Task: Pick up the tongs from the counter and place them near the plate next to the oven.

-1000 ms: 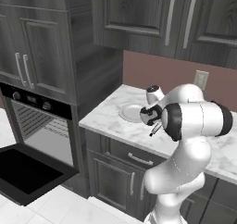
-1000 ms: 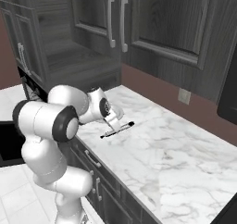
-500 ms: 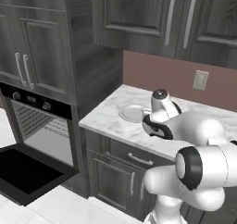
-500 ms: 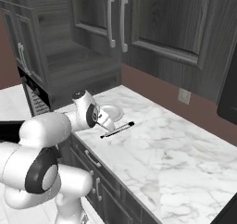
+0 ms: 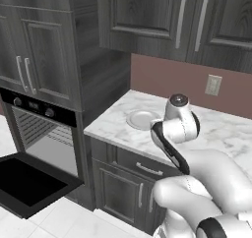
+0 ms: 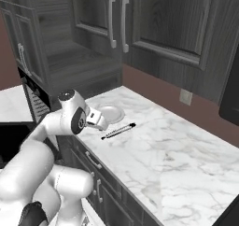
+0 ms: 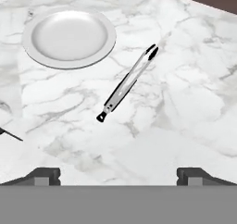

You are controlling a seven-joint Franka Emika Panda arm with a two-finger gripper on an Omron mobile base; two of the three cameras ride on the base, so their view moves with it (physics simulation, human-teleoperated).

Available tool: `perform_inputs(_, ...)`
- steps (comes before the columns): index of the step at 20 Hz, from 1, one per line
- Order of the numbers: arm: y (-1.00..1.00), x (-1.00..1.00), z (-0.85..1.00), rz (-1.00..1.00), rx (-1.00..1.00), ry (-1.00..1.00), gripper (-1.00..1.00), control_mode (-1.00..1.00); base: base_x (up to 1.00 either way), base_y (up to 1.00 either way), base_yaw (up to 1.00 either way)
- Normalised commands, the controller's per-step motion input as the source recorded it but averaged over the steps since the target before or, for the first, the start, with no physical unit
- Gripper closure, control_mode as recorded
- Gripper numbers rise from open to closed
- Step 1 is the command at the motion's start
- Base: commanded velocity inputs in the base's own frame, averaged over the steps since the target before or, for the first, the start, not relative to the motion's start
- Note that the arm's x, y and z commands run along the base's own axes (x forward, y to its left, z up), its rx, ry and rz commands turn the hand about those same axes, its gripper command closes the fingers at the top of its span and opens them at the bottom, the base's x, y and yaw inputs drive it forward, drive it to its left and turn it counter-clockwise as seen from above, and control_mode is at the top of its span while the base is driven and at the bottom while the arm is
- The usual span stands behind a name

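The tongs [image 7: 128, 83] lie flat on the counter [image 7: 194, 93], all by themselves. They are long, thin and silvery, with dark ends. In the hand view they slant from a dark tip at the lower left up to a forked dark tip at the upper right. The plate [image 7: 69, 36] sits just beside them, up and to the left, with a strip of bare marble in between. The two do not touch. In the right base view the tongs [image 6: 118, 131] lie a little to the right of the plate [image 6: 111, 113], closer to the front edge of the counter [image 6: 186, 159].

The gripper [image 7: 118, 174] hangs above the counter on the near side of the tongs. Its two dark finger tips [image 7: 44, 175] stand as far apart as they go, and nothing is between them. It holds nothing.

In the left base view the plate [image 5: 141, 119] sits near the left end of the counter [image 5: 224, 129]. The oven [image 5: 42, 133] is next to that end, lower and to the left. Its glass door [image 5: 27, 180] hangs down open, and wire racks show inside. Dark cabinets [image 5: 162, 15] hang on the wall above the counter.
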Motion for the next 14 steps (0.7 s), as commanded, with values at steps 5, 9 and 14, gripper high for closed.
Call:
perform_inputs(5, 0.29, -0.53, 0.48, 0.37, -0.02, 0.09, -1.0, -1.0, 0.0, 0.0, 0.0)
perform_inputs(9, 0.19, -0.71, 0.38, 0.2, 0.0, -0.13, -1.0, -1.0, 0.0, 0.0, 0.0)
perform_inputs(14, 0.15, -0.75, 0.44, 0.11, -0.01, -0.23, -1.0, -1.0, 0.0, 0.0, 0.0)
